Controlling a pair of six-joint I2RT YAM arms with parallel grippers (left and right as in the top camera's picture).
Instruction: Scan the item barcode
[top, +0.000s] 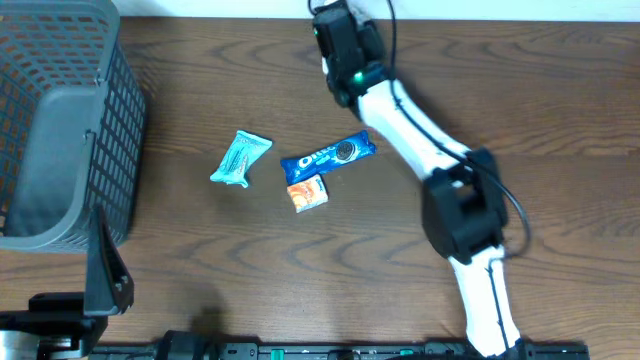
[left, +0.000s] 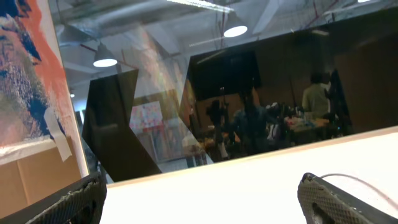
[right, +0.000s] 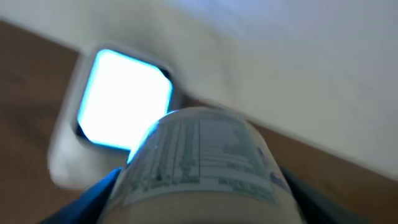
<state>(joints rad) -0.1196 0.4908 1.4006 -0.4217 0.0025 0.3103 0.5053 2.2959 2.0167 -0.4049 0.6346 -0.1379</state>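
Between the jaws of the right gripper (right: 199, 205), clamped tight, a white-labelled cylindrical container (right: 199, 155) faces a glowing white box scanner (right: 124, 99) just ahead; a barcode turned away could defeat the read. Left gripper (left: 202, 193) gapes empty.

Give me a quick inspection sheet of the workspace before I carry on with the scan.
Surface: wooden table, no spills seen.
Job's things: labelled round container held close to the scanner, whose window is lit; the view is blurred and no barcode can be made out.
Clutter: teal packet, Oreo pack and orange box mid-table, the box right beside the Oreo pack; grey basket at the left edge.
Grippers: left gripper open and empty; right gripper shut on the container.
Cables: black cable looping off the right arm.
Surroundings: ceiling lamps in the left wrist view.
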